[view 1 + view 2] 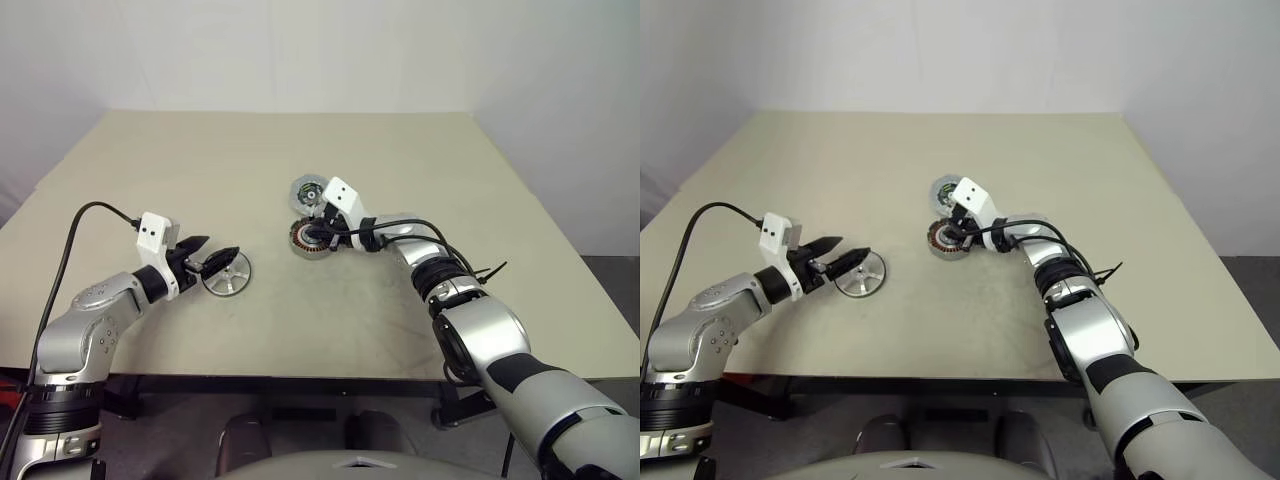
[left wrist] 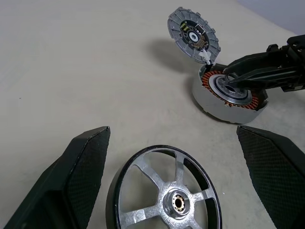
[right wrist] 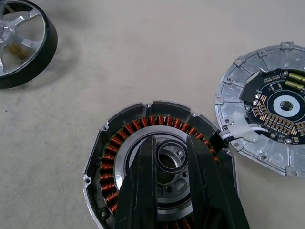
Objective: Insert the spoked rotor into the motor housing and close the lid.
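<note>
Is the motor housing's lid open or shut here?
Open. The lid sits tilted beside the motor housing, circuit side up, and the copper windings show.

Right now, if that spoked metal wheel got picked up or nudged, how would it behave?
The wheel looks like rigid metal, so probably stiff and fairly heavy for its size. Lying flat on the table, it should slide, not roll. Its smooth dark rim may be slippery to grip.
</note>
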Available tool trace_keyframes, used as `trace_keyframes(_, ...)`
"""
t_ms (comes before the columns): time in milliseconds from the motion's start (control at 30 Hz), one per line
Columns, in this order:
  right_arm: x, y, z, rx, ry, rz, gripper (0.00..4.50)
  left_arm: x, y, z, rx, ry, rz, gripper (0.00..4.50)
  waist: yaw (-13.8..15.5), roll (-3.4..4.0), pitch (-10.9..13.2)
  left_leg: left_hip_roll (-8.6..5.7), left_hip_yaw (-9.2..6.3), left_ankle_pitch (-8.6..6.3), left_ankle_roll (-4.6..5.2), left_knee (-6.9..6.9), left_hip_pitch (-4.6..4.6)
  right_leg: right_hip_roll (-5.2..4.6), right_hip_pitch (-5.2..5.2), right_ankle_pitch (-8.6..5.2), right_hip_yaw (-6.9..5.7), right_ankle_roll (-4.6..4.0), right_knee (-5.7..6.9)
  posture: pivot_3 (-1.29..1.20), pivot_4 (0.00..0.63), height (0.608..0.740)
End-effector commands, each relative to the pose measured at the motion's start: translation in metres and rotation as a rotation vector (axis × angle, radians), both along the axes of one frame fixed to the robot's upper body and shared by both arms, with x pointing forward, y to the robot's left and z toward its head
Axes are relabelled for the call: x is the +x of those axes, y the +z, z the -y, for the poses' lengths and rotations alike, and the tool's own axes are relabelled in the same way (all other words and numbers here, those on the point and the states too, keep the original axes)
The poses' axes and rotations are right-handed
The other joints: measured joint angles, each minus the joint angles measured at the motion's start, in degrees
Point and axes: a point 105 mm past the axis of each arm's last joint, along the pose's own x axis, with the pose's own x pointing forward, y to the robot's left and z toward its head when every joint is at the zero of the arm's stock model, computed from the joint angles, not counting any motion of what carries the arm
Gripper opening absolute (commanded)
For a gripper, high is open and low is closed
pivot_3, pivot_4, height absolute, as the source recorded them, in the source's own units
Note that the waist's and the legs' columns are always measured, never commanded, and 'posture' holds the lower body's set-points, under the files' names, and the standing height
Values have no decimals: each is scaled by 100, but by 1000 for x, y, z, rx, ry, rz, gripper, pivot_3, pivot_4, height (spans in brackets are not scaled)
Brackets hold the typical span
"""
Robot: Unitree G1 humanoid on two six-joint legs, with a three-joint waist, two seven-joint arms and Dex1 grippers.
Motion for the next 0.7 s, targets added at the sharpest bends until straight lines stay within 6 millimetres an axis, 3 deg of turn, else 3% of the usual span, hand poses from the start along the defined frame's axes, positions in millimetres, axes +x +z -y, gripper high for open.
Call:
trace_keyframes(33,4,20,-6,30,23,64,569,2,14,-3,11,2,60,4500,1,0,0,0,0,0,0,0,0,0,0,0,0,0,0,0,0,740)
trace_keyframes(400,1,0,2,-17,-5,27,569,3,14,-2,14,-1,61,4500,2,0,0,0,0,0,0,2,0,0,0,0,0,-1,0,0,0,740)
trace_keyframes(700,1,-4,5,-35,-7,20,569,3,14,-2,15,1,63,4500,2,0,0,0,0,0,0,5,1,0,1,0,0,-1,6,0,0,740)
